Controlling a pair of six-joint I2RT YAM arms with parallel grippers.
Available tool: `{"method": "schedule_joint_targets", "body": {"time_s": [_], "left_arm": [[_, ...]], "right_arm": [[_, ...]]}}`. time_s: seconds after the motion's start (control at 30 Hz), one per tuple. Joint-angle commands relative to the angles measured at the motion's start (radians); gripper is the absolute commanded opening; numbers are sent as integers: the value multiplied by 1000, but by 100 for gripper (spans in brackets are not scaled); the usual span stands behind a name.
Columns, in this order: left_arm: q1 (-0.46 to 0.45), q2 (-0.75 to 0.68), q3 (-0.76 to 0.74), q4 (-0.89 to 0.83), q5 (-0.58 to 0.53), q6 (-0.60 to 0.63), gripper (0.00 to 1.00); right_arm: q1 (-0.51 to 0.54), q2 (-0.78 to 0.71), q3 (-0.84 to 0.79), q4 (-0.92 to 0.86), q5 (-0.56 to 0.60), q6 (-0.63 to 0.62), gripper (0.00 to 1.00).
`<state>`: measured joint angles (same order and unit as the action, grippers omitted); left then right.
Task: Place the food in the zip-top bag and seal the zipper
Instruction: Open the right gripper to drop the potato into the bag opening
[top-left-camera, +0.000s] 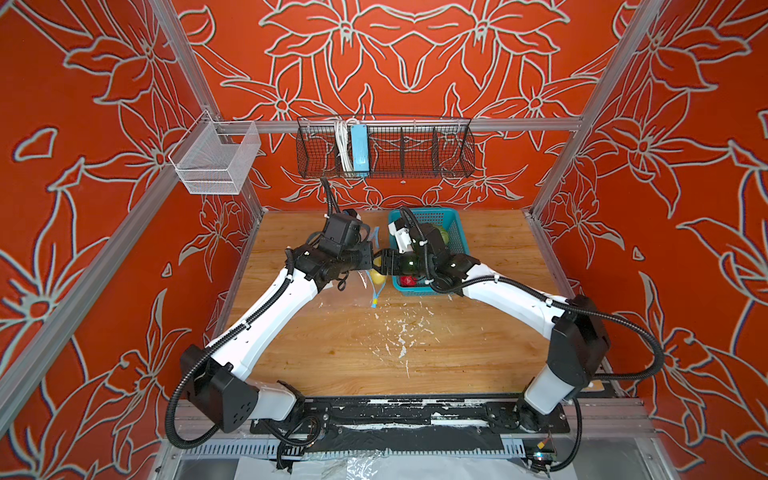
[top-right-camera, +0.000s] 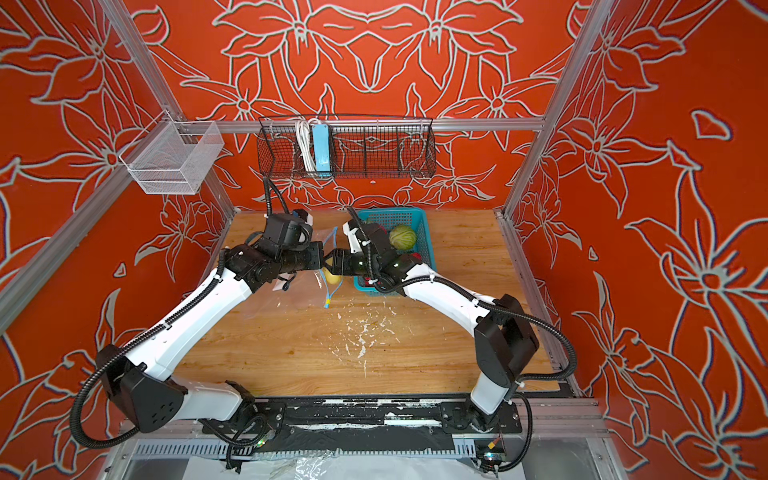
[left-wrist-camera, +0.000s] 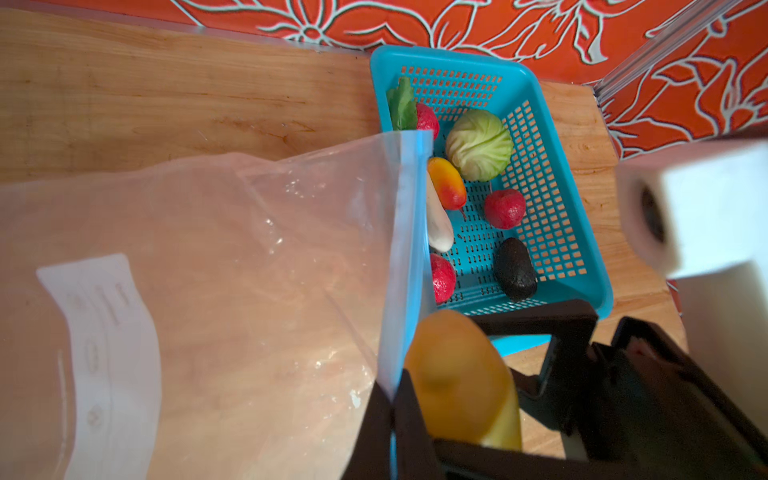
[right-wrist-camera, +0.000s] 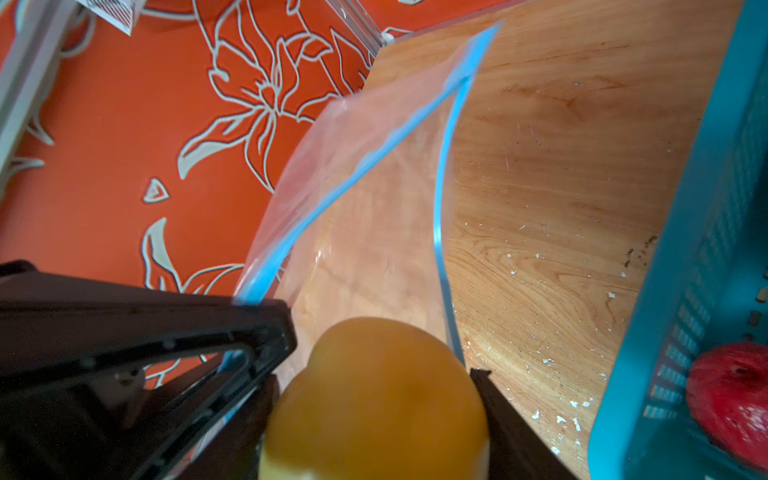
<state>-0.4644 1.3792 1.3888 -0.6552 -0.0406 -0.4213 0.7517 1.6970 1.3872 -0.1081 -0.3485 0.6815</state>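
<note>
The yellow potato (top-left-camera: 376, 276), pinched in my right claw (top-left-camera: 379, 269), hung at the zip-top bag's (top-right-camera: 286, 297) mouth; the bag lay toward nine o'clock in a top view, zipper (left-wrist-camera: 409, 216) running twelve to six, its lip nipped in my left claw (left-wrist-camera: 392, 409).

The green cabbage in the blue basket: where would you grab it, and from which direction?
Probably across its round middle, coming straight down from above. The green cabbage sits low in the teal basket, close to a side wall, and the orange-red fruit lies close beside it, so a sideways approach looks blocked. Its top is bare.
</note>
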Motion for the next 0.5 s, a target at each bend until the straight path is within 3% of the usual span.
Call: {"method": "schedule_joint_targets", "body": {"time_s": [0.0, 0.27, 0.47], "left_arm": [[3, -14, 22, -2, 30, -43, 0], [10, -33, 32, -11, 90, -126, 0], [12, -74, 3, 6, 124, -196, 0]], "right_arm": [[14, 53, 70, -96, -19, -48, 68], [15, 48, 99, -91, -63, -40, 78], [14, -17, 7, 86, -50, 75, 74]]}}
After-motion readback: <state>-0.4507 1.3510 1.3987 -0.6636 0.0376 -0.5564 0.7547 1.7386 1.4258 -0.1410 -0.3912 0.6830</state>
